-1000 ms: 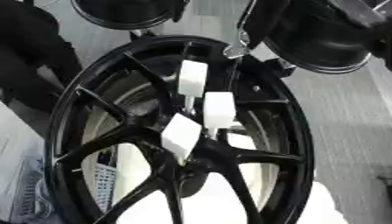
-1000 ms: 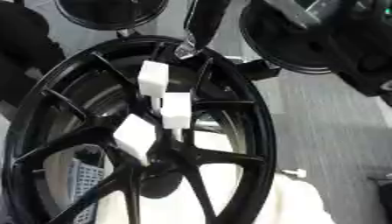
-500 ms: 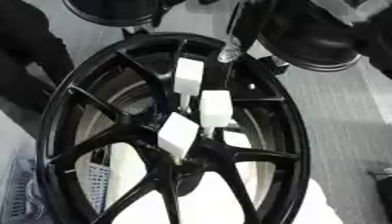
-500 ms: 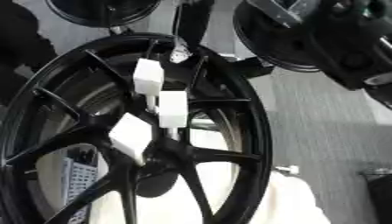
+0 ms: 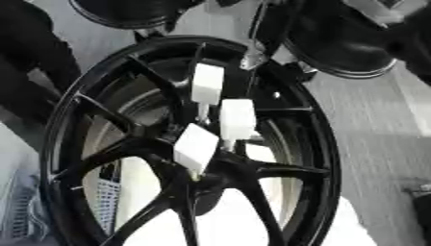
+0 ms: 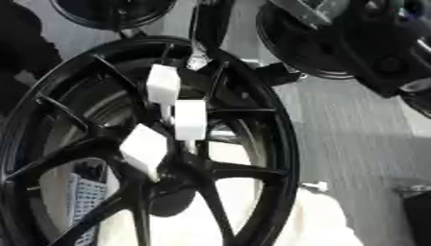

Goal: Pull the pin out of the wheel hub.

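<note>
The black wheel fills the view with three white blocks clustered near its centre on thin pins, while a dark robot arm shows at the upper right, its hand's fingers impossible to make out.

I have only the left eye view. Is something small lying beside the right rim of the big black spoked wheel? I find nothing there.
Observer: Yes. The right eye view shows a small white thing just outside the right rim of the big black spoked wheel. I cannot tell what it is.
Operator: The black machinery at my upper right is cut off. How far does it go?
Observer: In the right eye view, the bulky black machine part overlaps the second black wheel and reaches down to the right edge. I cannot tell whether it is a robot hand.
</note>
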`<state>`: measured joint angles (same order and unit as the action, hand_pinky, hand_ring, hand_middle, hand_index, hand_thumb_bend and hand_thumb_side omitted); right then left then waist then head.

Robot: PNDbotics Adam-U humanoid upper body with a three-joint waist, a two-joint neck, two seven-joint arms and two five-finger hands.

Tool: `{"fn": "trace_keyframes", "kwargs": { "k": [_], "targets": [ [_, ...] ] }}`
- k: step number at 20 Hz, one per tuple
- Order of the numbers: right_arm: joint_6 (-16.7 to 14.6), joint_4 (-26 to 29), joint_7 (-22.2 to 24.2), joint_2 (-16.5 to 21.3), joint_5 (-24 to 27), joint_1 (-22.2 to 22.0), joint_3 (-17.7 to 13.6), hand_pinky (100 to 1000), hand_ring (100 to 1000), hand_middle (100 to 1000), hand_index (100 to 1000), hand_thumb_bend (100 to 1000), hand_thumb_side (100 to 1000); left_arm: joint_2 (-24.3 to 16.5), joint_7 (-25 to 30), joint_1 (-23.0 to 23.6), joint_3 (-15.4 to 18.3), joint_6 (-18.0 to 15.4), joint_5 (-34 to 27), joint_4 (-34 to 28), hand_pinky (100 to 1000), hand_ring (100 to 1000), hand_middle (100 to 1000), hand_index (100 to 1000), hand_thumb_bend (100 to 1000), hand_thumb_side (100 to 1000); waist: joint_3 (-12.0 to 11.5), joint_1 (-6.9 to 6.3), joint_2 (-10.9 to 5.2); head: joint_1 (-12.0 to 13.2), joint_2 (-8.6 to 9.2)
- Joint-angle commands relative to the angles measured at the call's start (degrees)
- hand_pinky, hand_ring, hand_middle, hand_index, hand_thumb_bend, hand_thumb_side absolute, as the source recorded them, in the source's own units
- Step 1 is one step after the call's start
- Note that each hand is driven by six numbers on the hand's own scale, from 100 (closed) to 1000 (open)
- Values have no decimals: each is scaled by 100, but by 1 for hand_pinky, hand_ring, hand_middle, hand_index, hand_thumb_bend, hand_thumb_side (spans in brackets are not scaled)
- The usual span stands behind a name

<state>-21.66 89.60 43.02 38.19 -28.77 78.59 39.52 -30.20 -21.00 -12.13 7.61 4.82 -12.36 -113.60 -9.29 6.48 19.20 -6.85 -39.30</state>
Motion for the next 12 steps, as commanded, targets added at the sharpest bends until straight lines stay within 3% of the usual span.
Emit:
{"fn": "trace_keyframes", "kwargs": {
  "k": [1, 12],
  "targets": [
    [-4, 91, 66, 146, 64, 99, -3, 943, 894, 848, 882, 515, 263, -187, 16, -74, 17, -16, 18, -99, 774, 748, 735, 813, 560, 336, -15, -34, -100, -6, -17],
    [-5, 226, 129, 289, 171, 7, 145, 942, 894, 849, 870, 515, 268, -238, 36, -165, 2, -25, 25, -99, 773, 746, 732, 813, 558, 335, -171, 81, -13, -48, 36]
  ]
}}
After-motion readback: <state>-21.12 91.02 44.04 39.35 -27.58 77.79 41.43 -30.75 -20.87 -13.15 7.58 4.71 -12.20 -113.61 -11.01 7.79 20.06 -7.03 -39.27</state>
